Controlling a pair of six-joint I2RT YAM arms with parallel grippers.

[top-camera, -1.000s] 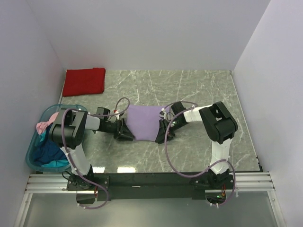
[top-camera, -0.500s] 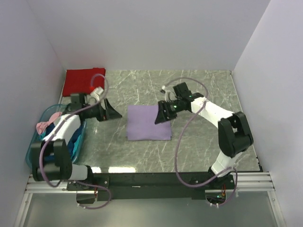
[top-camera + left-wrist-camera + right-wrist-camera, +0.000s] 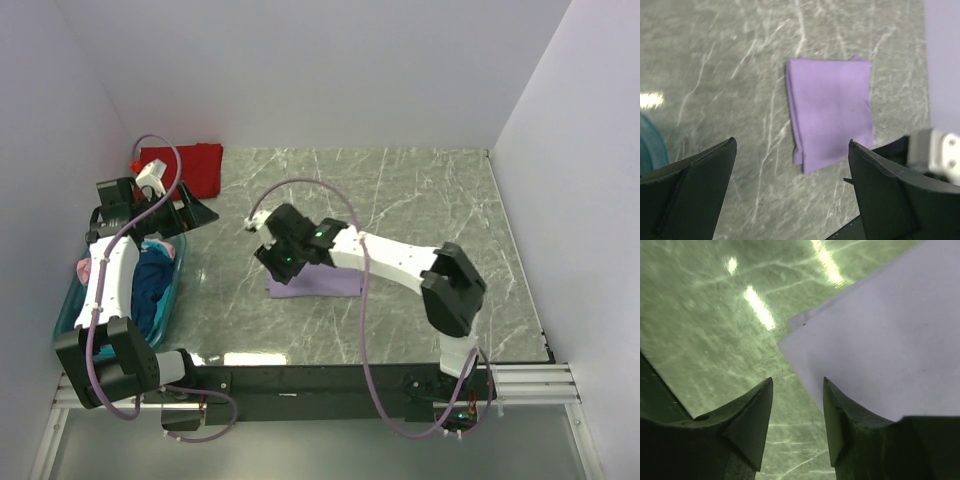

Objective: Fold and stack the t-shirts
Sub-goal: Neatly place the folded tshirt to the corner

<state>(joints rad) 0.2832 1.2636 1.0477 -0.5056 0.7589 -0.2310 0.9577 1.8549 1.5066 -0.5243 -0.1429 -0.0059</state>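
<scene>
A folded light purple t-shirt (image 3: pixel 832 112) lies flat in the middle of the marble surface (image 3: pixel 420 200). The right pincer (image 3: pixel 797 382) hovers over its left edge, jaws slightly apart and apparently gripping nothing. The left pincer (image 3: pixel 791 141), wide open and empty, hangs near the folded red t-shirt (image 3: pixel 180 172) at the far left.

The overhead view is bright and evenly lit from above; the white walls (image 3: pixel 300 70) bounce soft light, so shadows under the arms are faint and blurred at the edges. The desk (image 3: pixel 420 200) has a mild sheen near its front edge.

In the left wrist view a white glare patch sits on the desk at the left edge. The purple shirt (image 3: pixel 832 110) is fairly sharp, while the dark left fingers (image 3: pixel 690 185) are soft.

The right wrist view has a green cast. Bright streaks of glare cross the desk, the shirt looks washed out and pale, and the right fingers (image 3: pixel 745 425) are out of focus.
</scene>
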